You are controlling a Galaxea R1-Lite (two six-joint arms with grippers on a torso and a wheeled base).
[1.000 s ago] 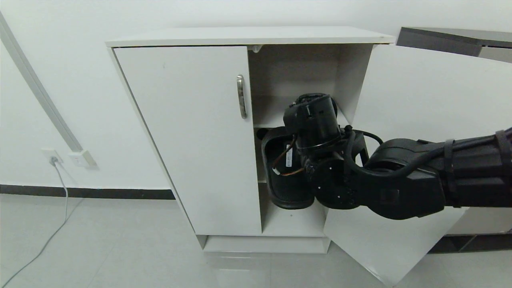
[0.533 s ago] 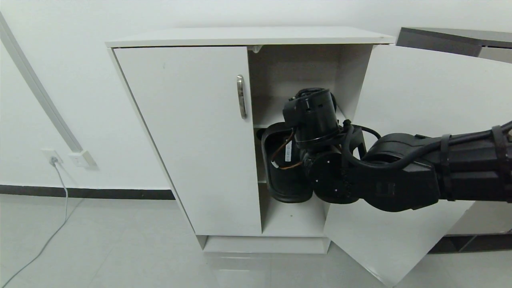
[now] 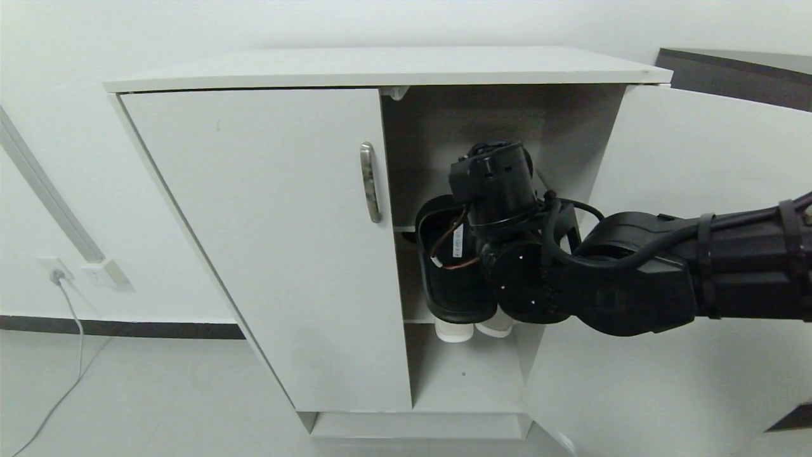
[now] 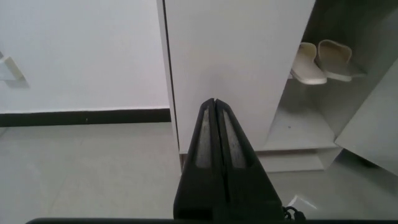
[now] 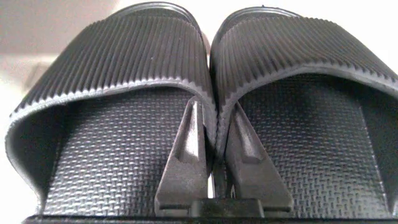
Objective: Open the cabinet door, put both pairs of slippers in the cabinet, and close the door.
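Your right claw (image 5: 216, 111) is pinched on the adjoining strap edges of the black slippers (image 3: 447, 270). The pair hangs side by side, soles upright, in the open right half of the cabinet (image 3: 380, 63), just above the white slippers (image 4: 323, 57) on their shelf. Right door (image 3: 698, 190) open, left door (image 3: 266, 241) closed. Your left claw (image 4: 213, 109) is pressed closed, empty, facing the left door.

Black right arm (image 3: 641, 298), looped cable (image 3: 580, 208), orange wire (image 3: 449, 236), slim left tool (image 4: 213, 102).
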